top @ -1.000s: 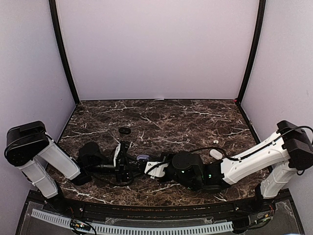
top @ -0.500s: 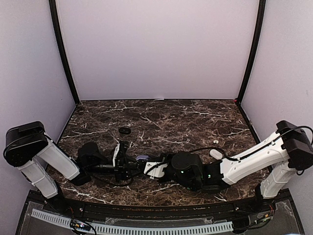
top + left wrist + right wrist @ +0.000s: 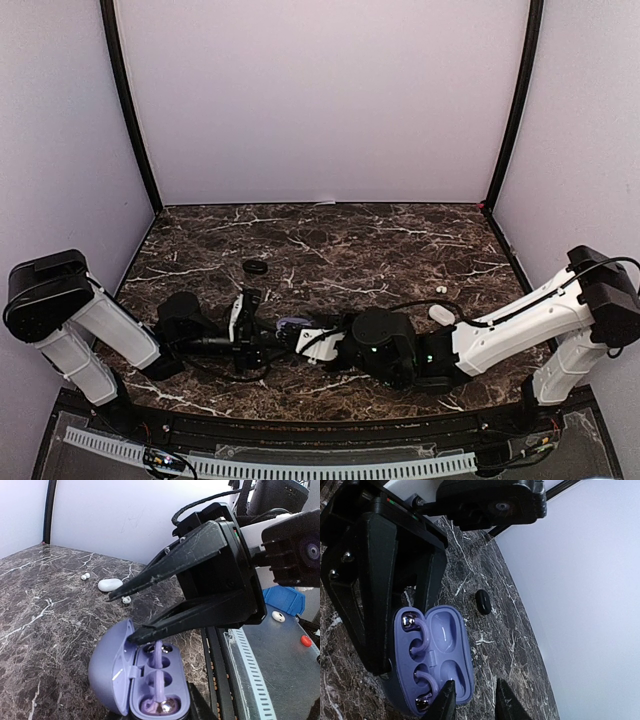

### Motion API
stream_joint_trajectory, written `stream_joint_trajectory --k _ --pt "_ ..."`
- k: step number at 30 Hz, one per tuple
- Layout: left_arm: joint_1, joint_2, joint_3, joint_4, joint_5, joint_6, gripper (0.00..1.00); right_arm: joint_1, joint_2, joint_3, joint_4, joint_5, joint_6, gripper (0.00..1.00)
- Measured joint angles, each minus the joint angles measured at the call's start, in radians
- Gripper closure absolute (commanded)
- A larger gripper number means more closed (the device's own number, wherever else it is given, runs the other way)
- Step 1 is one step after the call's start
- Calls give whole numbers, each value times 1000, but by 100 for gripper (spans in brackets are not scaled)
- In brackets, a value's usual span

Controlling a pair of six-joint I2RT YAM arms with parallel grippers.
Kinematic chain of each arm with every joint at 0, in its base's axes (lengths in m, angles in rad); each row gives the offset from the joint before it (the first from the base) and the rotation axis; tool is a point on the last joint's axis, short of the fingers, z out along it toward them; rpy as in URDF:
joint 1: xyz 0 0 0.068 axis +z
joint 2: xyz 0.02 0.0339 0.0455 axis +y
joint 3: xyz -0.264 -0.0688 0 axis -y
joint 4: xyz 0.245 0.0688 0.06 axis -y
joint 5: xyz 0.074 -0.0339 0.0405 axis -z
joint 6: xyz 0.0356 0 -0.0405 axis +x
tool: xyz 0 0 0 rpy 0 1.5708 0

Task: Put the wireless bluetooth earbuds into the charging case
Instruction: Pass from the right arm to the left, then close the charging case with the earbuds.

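A purple charging case (image 3: pixel 445 645) lies open, lid to one side, with my left gripper (image 3: pixel 250 338) shut on its base; its black fingers (image 3: pixel 375 630) flank it. Two purple clip-style earbuds (image 3: pixel 420 632) sit in the case's wells (image 3: pixel 159 680), chrome ends showing. My right gripper (image 3: pixel 472 692) hovers over the case (image 3: pixel 292 323) with its jaws apart and nothing between them. In the left wrist view the right gripper (image 3: pixel 124 618) has its lower fingertip just above the far earbud. Tiny white earbuds (image 3: pixel 85 575) lie loose on the marble.
A white oval case (image 3: pixel 441 313) and a small white bud (image 3: pixel 438 289) lie at the right of the table. A black oval case lies behind the left gripper. The two wrists meet near the front edge.
The right gripper's jaws have come apart over the open case. Both arms stay almost where they were.
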Motion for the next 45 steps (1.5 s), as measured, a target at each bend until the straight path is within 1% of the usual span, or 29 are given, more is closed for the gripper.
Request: stream_joint_trajectory --k 5,8,12,14,15,17,19,21,22,23,29,37,45 --pt "0 -15 -3 -10 -12 7 80 -6 -73 -29 -22 -16 34 73" --pt "0 -27 -5 -27 -21 11 80 -29 -130 -39 -56 -68 89 73" --pt "0 -48 -7 -47 -23 19 80 -132 -213 -46 -119 -222 224 74" --pt "0 -60 -7 -60 -23 21 80 -201 -235 -46 -140 -294 304 76" --pt "0 -66 -7 -66 -21 22 80 -236 -238 -46 -147 -344 346 79" --pt "0 -76 -7 -77 -19 22 80 -297 -227 -45 -170 -410 432 85" --pt "0 -84 -7 -84 -16 22 80 -339 -201 -45 -190 -451 505 89" --pt "0 -92 -7 -90 -13 22 80 -366 -162 -48 -199 -491 583 93" --pt "0 -96 -6 -93 -12 23 80 -370 -151 -51 -200 -506 602 99" --pt "0 -100 -6 -98 -12 23 80 -373 -140 -57 -197 -527 627 100" --pt "0 -112 2 -110 -5 26 80 -375 -79 -87 -137 -680 758 100" --pt "0 -123 11 -140 3 35 80 -375 32 -79 -60 -831 838 100" --pt "0 -128 11 -156 6 42 81 -375 99 -31 16 -931 892 100"
